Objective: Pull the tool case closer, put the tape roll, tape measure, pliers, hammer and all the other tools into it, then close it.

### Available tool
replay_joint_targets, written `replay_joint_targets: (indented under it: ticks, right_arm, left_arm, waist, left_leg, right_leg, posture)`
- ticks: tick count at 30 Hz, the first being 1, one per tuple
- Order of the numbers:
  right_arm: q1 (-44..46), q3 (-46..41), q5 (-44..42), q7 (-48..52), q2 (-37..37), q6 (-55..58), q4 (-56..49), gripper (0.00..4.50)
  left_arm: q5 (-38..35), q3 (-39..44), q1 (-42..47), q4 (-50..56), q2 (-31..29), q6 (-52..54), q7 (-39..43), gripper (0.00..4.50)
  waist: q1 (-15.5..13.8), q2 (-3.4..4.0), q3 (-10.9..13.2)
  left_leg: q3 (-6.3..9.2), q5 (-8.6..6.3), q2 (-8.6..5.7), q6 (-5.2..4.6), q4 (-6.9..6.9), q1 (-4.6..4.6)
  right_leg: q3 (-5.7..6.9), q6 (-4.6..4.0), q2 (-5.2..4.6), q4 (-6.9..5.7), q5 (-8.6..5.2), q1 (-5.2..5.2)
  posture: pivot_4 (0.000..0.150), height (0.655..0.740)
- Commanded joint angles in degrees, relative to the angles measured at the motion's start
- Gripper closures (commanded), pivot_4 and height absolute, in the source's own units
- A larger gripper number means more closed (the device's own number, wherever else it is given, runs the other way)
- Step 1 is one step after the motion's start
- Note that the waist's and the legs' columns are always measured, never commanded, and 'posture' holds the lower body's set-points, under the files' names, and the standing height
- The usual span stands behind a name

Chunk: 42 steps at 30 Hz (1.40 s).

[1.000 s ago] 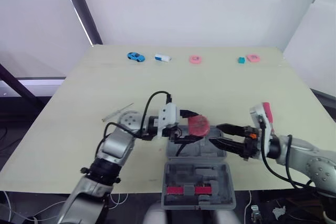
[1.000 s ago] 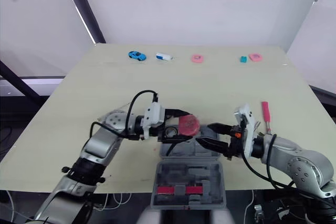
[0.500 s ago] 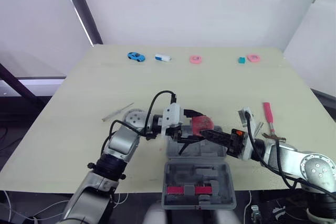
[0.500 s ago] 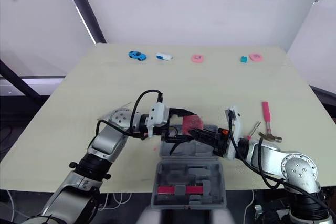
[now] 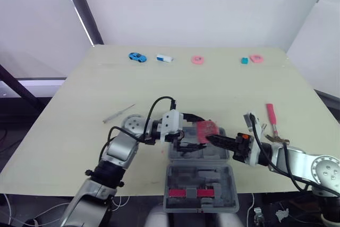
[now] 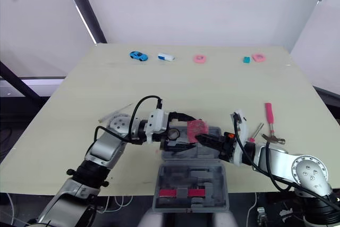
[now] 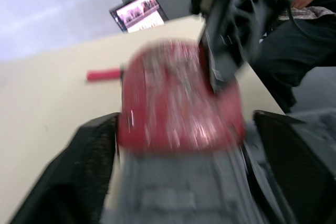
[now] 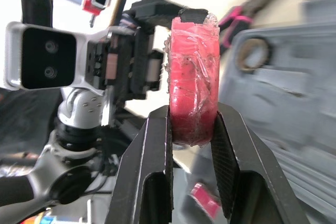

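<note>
One tape measure (image 8: 191, 103), right end effector (image 8: 190, 116) (one tool case (image 5: 202, 176))

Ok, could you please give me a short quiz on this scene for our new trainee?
1. True or false: the tool case is closed.
2. What is the right gripper clamping in its jaws? A) a hammer B) the tape measure C) a toy car
3. Fill in: the red-handled tool lies on the table on the robot's ____ side.
Key: 1 false; 2 B; 3 right.
</note>
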State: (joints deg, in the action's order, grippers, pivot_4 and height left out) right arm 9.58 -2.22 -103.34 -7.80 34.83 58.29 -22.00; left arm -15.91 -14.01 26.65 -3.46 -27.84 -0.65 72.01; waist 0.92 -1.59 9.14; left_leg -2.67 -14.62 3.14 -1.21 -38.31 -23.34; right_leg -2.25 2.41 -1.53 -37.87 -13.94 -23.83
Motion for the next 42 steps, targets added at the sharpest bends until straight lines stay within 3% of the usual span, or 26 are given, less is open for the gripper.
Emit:
replay_joint_targets:
  ticks: [1,9,15,32,40,42]
  right_arm:
    - [-3.4,-2.9,-2.7,1.2,2.4,-1.7,-3.4,4.02]
    - [-17.8,-11.2,-1.8,7.9,9.9,-1.3,-2.1,4.02]
    - [-27.7,-15.9,4.4,16.2,12.7,0.1,1.4,4.02]
    - [-27.3,-11.2,22.8,22.0,3.2,0.3,9.8,4.02]
    - [-30.3,-16.3,24.6,30.6,6.9,2.8,9.8,0.09]
    - [-31.4,-17.5,26.3,33.6,8.3,2.4,9.6,0.04]
  left_arm:
    - [-4.5,2.5,-2.4,5.1,-3.3,2.2,3.3,0.00]
    - [-9.7,5.7,-7.4,10.4,-9.7,6.3,7.0,0.00]
    - [-13.0,6.9,-10.2,15.6,-12.8,10.2,8.2,0.00]
    - [-14.2,6.8,-10.4,19.9,-14.1,13.7,7.7,0.00]
    - [-16.2,7.5,-9.9,19.7,-13.7,15.6,7.7,0.00]
    - [-18.1,8.2,-10.4,19.9,-13.6,17.0,7.9,0.00]
  waist:
    - [0.0,0.00,0.0]
    - [-0.4,0.00,0.0]
    - [-0.2,0.01,0.0]
    - [-0.2,0.03,0.0]
    - [-0.4,0.05,-0.1]
    - [-0.6,0.06,-0.1]
  left_leg:
    - [0.03,0.00,0.00,0.00,-0.01,-0.02]
    - [0.08,0.00,0.01,0.00,-0.08,-0.33]
    - [0.07,0.00,0.01,0.00,-0.08,-0.28]
    - [0.03,0.01,0.01,0.00,-0.10,-0.22]
    - [0.02,0.01,0.01,0.00,-0.11,-0.21]
    - [0.08,0.01,-0.06,0.00,-0.11,-0.26]
  right_leg:
    - [0.01,0.00,0.01,-0.01,0.00,-0.01]
    - [0.08,0.01,-0.04,0.08,0.00,-0.21]
    - [0.05,0.00,-0.03,0.07,-0.01,-0.19]
    - [-0.04,-0.07,0.05,0.03,-0.10,-0.19]
    - [-0.07,0.09,0.07,0.02,-0.15,-0.18]
    - [-0.15,0.11,0.09,0.02,-0.14,-0.17]
  posture:
    - [0.150,0.7400]
    - [0.150,0.7400]
    - [0.150,0.7400]
    - [0.150,0.7400]
    - [0.150,0.7400]
    - [0.150,0.7400]
